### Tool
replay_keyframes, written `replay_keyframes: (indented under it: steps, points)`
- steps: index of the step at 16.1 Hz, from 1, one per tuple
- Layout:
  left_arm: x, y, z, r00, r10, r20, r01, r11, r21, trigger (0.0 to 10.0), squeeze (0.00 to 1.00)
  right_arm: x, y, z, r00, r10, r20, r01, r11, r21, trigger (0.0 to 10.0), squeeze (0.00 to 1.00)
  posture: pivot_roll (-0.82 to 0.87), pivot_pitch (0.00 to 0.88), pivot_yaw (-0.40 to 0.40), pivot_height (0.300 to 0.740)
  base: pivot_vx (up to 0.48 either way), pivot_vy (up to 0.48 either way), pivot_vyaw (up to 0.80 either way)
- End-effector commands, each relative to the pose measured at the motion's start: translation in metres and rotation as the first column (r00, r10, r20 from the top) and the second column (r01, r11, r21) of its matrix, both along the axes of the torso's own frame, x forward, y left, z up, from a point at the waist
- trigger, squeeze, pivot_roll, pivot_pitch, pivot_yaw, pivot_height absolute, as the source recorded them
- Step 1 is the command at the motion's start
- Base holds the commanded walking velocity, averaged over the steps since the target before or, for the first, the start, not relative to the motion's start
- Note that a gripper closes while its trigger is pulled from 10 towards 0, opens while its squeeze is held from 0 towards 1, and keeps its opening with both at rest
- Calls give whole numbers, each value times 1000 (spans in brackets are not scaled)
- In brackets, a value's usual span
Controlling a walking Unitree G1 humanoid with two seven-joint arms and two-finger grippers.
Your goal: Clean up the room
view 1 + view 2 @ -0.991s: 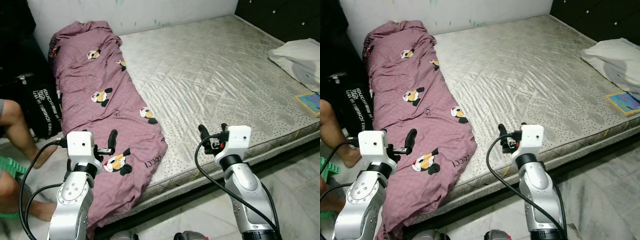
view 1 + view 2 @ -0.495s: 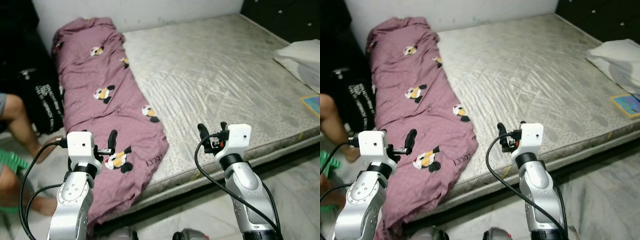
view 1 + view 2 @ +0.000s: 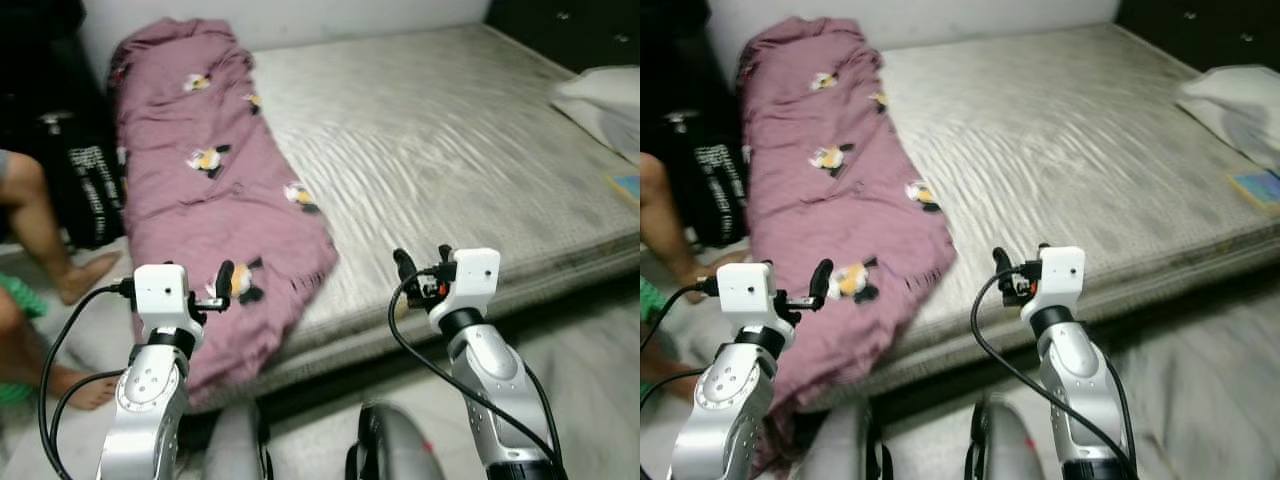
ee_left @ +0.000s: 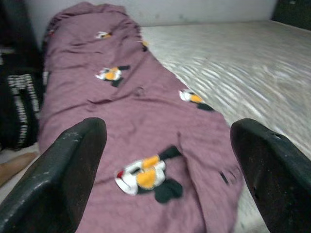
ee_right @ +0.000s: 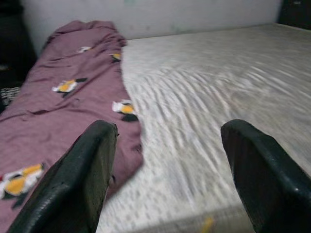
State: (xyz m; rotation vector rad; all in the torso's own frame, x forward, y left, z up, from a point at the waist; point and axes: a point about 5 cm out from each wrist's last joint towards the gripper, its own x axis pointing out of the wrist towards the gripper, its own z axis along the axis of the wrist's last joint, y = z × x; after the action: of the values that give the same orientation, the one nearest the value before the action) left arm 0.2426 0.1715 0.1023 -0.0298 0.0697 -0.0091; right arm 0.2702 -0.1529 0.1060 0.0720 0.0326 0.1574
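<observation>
Approach step, judging by blur: purple blanket (image 3: 215, 190) bunched along bed (image 3: 450, 150) left edge, spilling over; left hand (image 3: 222, 283) and right hand (image 3: 418, 268) raised near it, fingers apart, empty; next, reach for hem.

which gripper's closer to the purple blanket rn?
Left. The left gripper hovers over the purple blanket at its near end; the right gripper is off to the blanket's right, above the bare mattress.
</observation>
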Motion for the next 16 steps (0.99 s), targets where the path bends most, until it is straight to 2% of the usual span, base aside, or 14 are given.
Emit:
replay_keyframes:
  steps: [1, 3, 10, 14, 16]
  points:
    - [0, -1, 1, 1000, -6, 2, 6, 1000, 5, 10000, 0, -1, -1, 2, 1000, 1, 4, -1, 1000, -3, 10000, 0, -10, 93, 10, 602, 0, 0, 0]
    - [-1, -5, 1, 1000, -30, -2, 30, 1000, -2, 10000, 0, 0, -1, 2, 1000, 5, 3, -5, 1000, -4, 10000, 0, -11, 95, 6, 602, 0, 0, 0]
    - [-4, -2, 5, 1000, -20, 14, 20, 999, -45, 10000, 0, -1, 1, 4, 999, 36, 8, -36, 999, -20, 10000, 0, -7, 103, -2, 602, 0, 0, 0]
    - [-4, -1, 4, 1000, -21, 6, 21, 998, -57, 10000, 0, -1, 2, 4, 999, 41, 9, -41, 999, -24, 10000, 0, -8, 107, -2, 602, 270, 0, 713]
    - [-5, -1, 4, 1000, -19, 6, 20, 998, -62, 10000, 0, -1, 2, 3, 999, 45, 6, -45, 999, -24, 10000, 0, -7, 109, -3, 602, 300, 0, 0]
